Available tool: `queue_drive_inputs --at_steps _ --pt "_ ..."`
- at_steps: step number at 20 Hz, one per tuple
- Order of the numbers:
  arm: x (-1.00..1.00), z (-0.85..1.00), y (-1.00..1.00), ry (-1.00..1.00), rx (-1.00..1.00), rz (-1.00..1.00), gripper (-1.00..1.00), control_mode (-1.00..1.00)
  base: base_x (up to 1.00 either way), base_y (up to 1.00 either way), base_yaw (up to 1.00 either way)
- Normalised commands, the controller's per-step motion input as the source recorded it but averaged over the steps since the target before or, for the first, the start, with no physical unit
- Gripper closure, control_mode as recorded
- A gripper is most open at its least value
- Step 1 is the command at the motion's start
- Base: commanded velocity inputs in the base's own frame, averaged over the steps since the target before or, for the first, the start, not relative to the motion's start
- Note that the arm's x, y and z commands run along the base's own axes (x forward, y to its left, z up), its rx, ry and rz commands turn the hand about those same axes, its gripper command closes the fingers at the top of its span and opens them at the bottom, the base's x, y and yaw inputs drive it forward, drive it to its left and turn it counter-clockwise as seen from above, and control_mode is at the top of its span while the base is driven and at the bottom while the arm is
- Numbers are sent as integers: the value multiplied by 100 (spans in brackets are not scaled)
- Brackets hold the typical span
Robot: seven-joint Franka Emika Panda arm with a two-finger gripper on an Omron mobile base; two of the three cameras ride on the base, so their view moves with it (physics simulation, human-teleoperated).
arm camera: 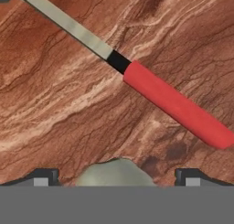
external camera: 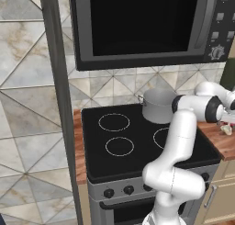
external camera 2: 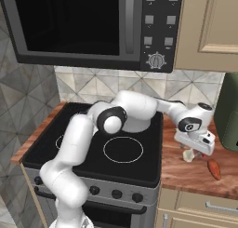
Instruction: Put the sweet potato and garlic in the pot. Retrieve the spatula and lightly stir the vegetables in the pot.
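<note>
The garlic point(arm camera: 114, 173), a pale bulb, lies on the wooden counter point(external camera 2: 183, 178) right of the stove, straight below my gripper point(arm camera: 116, 178), which is open with the bulb between its two fingertips point(arm camera: 43, 177). In the right base view the gripper point(external camera 2: 194, 149) hangs just over the garlic point(external camera 2: 188, 155). Beyond the bulb lies the spatula point(arm camera: 173, 104), with a red handle and a flat metal blade, slanting across the wood. The sweet potato point(external camera 2: 214, 169) rests on the counter to the gripper's right. The grey pot point(external camera: 158, 104) stands on the stove's back right burner, partly behind my arm.
The black stove top point(external camera: 119, 137) with ring burners is left of the counter. A microwave point(external camera: 147, 22) hangs low above the stove. A dark green appliance point(external camera 2: 228, 111) stands at the counter's far right, close to the hand.
</note>
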Motion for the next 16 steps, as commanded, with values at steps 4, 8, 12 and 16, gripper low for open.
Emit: queue_drive_inputs --at_steps 4,8,12,16 --pt "-24 -5 7 1 0 0 -100 -100 0 0 0" --pt "-14 -9 27 0 0 0 -100 -100 0 0 0" --pt "-12 -17 37 -2 0 -2 -100 -100 0 0 0" --pt "-5 -12 35 -6 0 -3 -100 -100 0 0 0"
